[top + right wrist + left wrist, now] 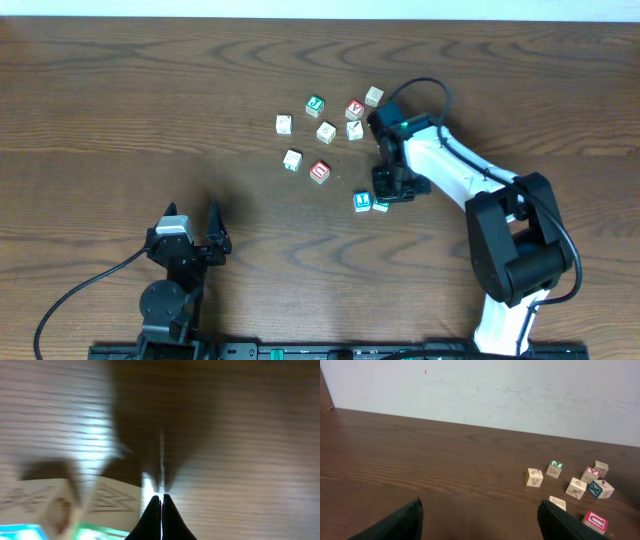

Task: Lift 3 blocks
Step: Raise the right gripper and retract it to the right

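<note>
Overhead view of a dark wooden table (120, 90) with two robot arms and a loose cluster of small wooden letter cubes.

Nearest the front edge, on the left, the left gripper (193, 218) is raised well above the table with its fingers spread wide and nothing between them. It is well apart from the cubes.

Farther in and to the right, the blue-faced block (362, 202) sits on the table. Just beside it lies a pale cube with a green edge (381, 206), partly hidden. The right gripper (388, 192) points down right beside this pair. Its wrist camera shows the two black fingertips (155, 510) pressed together, gripping nothing, with a blurred pale cube at the lower left. Whether the tips touch that cube cannot be told.

Beyond, toward the middle, the red-faced block with a ring-like mark (320, 171) stands alone on the table.

Farther still come several pale cubes (326, 132). At the far edge of the cluster are the green-faced block (315, 105) and a red cube with a V mark (354, 108). All blocks rest on the table.
</note>
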Controlling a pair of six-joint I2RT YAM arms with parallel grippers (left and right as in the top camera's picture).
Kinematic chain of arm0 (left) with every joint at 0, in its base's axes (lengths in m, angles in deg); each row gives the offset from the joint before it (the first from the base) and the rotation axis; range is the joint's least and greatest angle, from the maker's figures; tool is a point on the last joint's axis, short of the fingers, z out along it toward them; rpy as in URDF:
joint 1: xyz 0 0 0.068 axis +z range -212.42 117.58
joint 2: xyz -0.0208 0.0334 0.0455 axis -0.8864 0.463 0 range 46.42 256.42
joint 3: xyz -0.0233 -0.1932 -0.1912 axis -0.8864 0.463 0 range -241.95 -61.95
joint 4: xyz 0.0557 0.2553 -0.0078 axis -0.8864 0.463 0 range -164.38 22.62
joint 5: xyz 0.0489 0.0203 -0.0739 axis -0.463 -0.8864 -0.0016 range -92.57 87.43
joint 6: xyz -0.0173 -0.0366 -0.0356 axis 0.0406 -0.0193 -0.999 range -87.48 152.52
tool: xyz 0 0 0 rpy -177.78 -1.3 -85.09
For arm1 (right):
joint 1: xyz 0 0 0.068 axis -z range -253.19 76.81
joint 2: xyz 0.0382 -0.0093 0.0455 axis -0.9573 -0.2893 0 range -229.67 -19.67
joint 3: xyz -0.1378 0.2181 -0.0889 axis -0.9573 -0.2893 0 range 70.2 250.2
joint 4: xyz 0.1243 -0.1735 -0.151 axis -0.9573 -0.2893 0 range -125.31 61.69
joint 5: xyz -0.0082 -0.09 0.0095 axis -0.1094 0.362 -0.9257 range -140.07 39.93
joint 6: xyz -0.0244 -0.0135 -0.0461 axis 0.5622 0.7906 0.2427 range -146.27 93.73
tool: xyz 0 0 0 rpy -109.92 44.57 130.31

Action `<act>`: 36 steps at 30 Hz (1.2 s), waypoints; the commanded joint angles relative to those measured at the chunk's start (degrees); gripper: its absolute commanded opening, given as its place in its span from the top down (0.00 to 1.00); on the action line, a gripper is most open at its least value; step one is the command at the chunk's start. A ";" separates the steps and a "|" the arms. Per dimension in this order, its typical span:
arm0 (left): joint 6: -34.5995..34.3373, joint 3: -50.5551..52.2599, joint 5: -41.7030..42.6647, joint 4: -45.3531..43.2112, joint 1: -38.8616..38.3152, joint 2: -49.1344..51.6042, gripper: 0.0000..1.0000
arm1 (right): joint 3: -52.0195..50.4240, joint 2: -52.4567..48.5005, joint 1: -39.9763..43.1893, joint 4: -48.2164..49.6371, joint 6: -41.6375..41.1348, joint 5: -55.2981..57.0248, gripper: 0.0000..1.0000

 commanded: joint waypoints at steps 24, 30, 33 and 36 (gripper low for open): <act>-0.48 0.72 -0.74 2.69 0.24 -0.33 0.26 | 0.11 0.59 -0.76 2.60 1.66 2.05 0.99; -0.48 0.72 -0.74 2.69 0.24 -0.33 0.26 | 0.13 0.61 1.01 5.09 -1.64 14.29 0.99; -0.48 0.72 -0.74 2.69 0.24 -0.33 0.26 | 0.20 0.83 2.73 7.89 -1.62 13.94 0.99; -0.15 0.72 -0.85 2.56 0.24 -0.33 0.26 | 0.20 1.16 4.33 8.46 -1.27 13.57 0.99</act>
